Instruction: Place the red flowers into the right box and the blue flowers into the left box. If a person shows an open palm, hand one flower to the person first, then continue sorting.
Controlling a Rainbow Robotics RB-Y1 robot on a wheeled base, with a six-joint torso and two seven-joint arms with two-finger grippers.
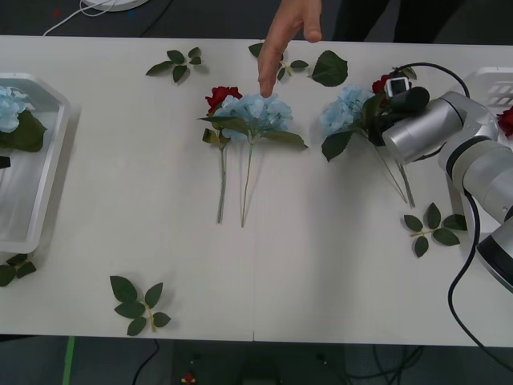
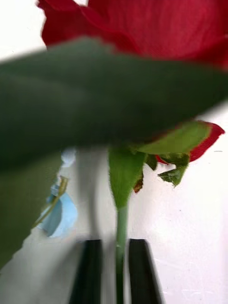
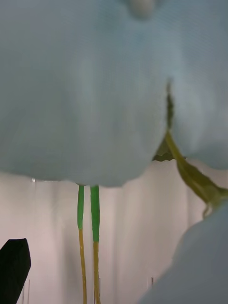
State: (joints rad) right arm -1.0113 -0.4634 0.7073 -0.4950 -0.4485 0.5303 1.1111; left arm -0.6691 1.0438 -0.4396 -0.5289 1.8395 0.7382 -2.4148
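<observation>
My right gripper [image 2: 115,270] is over the right part of the white table [image 1: 321,273], near the far edge, and its two black fingers [image 2: 140,270] stand a little apart on either side of the thin green stem of a red rose [image 1: 381,83]. In the right wrist view the stem runs straight up between them to deep-red petals, with a broad dark leaf smeared across the picture. That rose lies close against a pale-blue hydrangea [image 1: 345,110], a fluffy many-petalled head with broad leaves, its long stem trailing toward the near edge.

Right box [image 1: 498,80]: a white rounded rim at the table's right edge, behind my arm, with a red head inside [image 1: 506,120].

Middle of the table, another red rose [image 1: 222,97] and a blue hydrangea [image 1: 260,113] lie side by side, heads touching, stems pointing toward me. A person's hand [image 1: 287,36] reaches in from the far edge, one finger pointing down at that hydrangea's head.

Left box [image 1: 44,192], a shallow white plastic tray, sits at the left edge with a blue hydrangea [image 1: 10,107] lying in it. My left gripper [image 3: 14,266] is over that tray, one black fingertip showing beside two thin stems; I cannot tell how its fingers stand.

Loose leaf sprigs [image 1: 138,303] are scattered flat along the near and far edges.
</observation>
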